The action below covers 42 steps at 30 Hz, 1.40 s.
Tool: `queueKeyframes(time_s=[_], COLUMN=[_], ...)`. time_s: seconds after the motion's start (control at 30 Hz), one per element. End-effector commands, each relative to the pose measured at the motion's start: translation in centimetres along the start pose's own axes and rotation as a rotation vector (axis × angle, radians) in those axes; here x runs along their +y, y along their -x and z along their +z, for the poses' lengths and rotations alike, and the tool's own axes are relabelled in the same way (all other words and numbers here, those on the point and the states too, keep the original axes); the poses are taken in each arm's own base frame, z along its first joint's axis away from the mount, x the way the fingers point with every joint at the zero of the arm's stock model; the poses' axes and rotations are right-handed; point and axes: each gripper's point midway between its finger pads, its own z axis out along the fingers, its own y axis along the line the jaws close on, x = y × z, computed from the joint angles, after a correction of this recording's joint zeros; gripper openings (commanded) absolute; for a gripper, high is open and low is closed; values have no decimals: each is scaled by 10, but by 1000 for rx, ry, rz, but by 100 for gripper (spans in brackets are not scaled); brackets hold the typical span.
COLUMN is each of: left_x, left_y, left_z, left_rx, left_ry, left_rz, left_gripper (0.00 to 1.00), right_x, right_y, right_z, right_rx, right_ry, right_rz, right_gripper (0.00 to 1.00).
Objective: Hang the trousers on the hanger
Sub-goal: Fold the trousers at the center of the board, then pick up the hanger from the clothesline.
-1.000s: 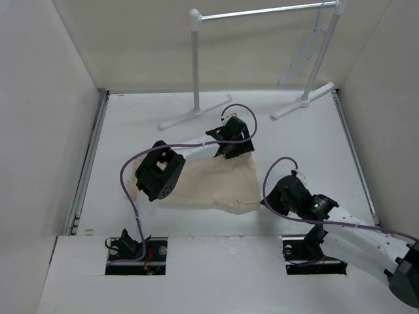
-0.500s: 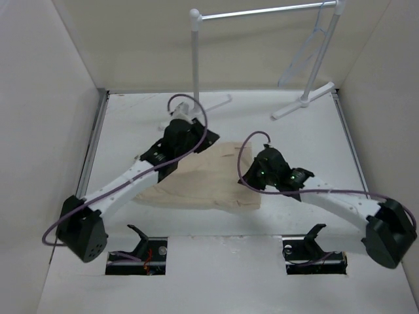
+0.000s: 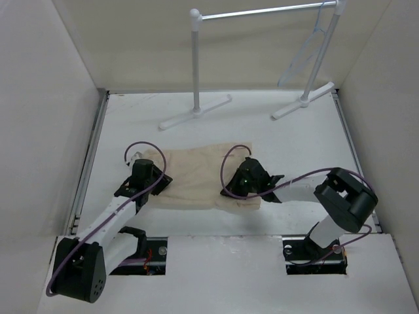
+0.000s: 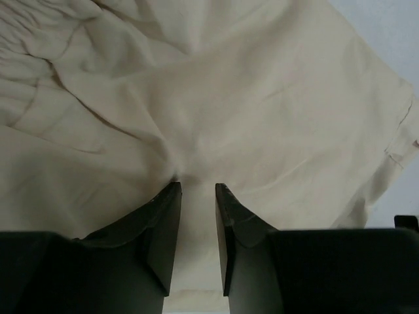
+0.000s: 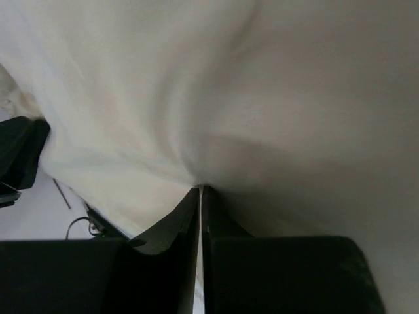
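Note:
The cream trousers lie flat on the white table, mid-way back. My left gripper is at their left edge. In the left wrist view its jaws stand narrowly apart with the trousers below them, and wrinkles run to the tips. My right gripper is at the trousers' right part. Its jaws are almost together, pinching puckered cloth. The thin pale hanger hangs from the rack's right end, far from both grippers.
The white garment rack with its silver bar stands at the back, its feet on the table just beyond the trousers. White walls close in the left, right and back. The arm bases sit in cut-outs at the near edge.
The left arm has swung back from the rack's foot to the trousers' left edge. The right gripper has moved left onto the trousers. The cloth still lies spread about as wide as before.

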Motion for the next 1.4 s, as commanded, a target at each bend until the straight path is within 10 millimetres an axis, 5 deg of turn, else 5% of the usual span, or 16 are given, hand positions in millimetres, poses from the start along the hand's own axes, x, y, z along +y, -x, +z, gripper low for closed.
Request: queueKeyframes(time_s=[0.0, 0.13, 0.23, 0.3, 0.37, 0.43, 0.6, 0.7, 0.8, 0.9, 1.13, 1.37], left_x=[-4, -27, -44, -57, -67, -76, -85, -87, -93, -96, -96, -96], left_y=[11, 35, 53, 60, 63, 63, 56, 49, 44, 40, 33, 28], left_z=[-7, -28, -43, -48, -50, -49, -43, -40, -39, -37, -32, -29], left_rx=[-29, -96, -154, -170, -168, -158, -130, -116, -105, -87, -62, -52], left_ry=[-26, -58, -81, -101, -115, -121, -113, -98, -104, -107, -88, -79], left_rz=[30, 50, 71, 81, 101, 127, 173, 200, 218, 225, 234, 219], left_gripper=[29, 47, 55, 56, 54, 46, 10, 9, 15, 21, 24, 24], right_x=[52, 102, 139, 161, 182, 195, 205, 186, 166, 160, 162, 177], right_y=[11, 30, 66, 104, 152, 196, 309, 362, 409, 440, 463, 463], right_z=[-20, -68, -117, -154, -198, -235, -318, -331, -322, -309, -290, -276], right_rx=[-34, -82, -165, -261, -379, -488, -780, -853, -861, -844, -803, -763], right_ry=[128, 151, 198, 230, 255, 255, 166, 86, 30, 25, 99, 209], right_rz=[-45, -182, -272, -308, -328, -333, -323, -266, -219, -219, -253, -299], right_gripper=[16, 48, 58, 51, 24, 9, 13, 29, 48, 53, 48, 18])
